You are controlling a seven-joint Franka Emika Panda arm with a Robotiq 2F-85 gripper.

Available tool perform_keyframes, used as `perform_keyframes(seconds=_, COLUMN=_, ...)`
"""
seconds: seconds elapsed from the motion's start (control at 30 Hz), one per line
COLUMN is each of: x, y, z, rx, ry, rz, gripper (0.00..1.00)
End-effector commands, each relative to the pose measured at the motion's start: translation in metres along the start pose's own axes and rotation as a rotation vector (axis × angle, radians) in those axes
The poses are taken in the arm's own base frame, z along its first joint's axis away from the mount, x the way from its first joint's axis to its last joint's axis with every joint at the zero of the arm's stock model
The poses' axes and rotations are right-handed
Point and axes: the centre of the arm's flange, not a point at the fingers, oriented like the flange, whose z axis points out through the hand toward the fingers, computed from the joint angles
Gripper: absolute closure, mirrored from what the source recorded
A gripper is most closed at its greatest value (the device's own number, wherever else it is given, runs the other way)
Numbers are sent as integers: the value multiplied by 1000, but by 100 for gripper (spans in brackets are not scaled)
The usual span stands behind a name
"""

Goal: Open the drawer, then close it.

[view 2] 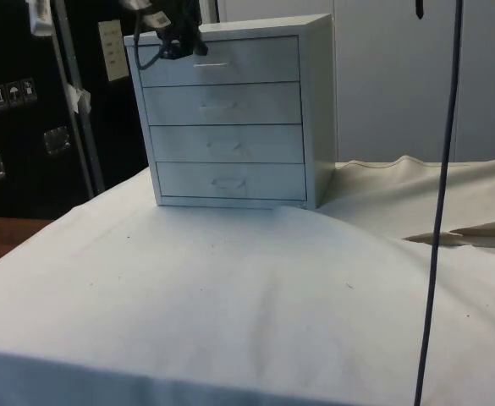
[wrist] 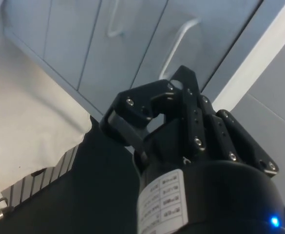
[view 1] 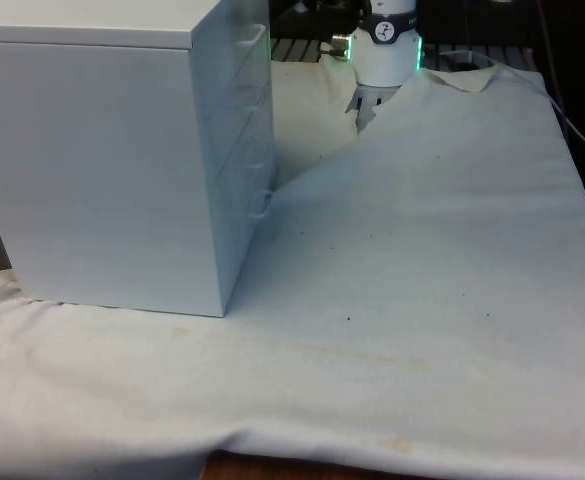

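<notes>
Chest of drawers (view 2: 230, 114) sits at the table's (view 1: 422, 300) far corner on the front view's left, side turned to that camera — drawer fronts barely readable there. All four look shut from the side. Gripper (view 2: 179, 38) is at the top drawer's handle (view 2: 211, 64); fingers (wrist: 132, 114) close together, contact with handle unclear.

No writing can be read — the white label (wrist: 162, 201) on the gripper body carries print too small to make out
</notes>
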Motion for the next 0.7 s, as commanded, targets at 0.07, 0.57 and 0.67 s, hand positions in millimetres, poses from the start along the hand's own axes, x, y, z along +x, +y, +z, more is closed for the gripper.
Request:
perform_keyframes(seconds=0.07, x=-1, y=-3, z=-6, rx=7, ry=17, rz=-11, gripper=100)
perform_keyframes(seconds=0.57, x=-2, y=-16, z=-26, rx=11, ry=67, rz=-53, gripper=100)
perform_keyframes(seconds=0.67, x=-4, y=-20, z=-30, rx=11, ry=74, rz=-60, gripper=100)
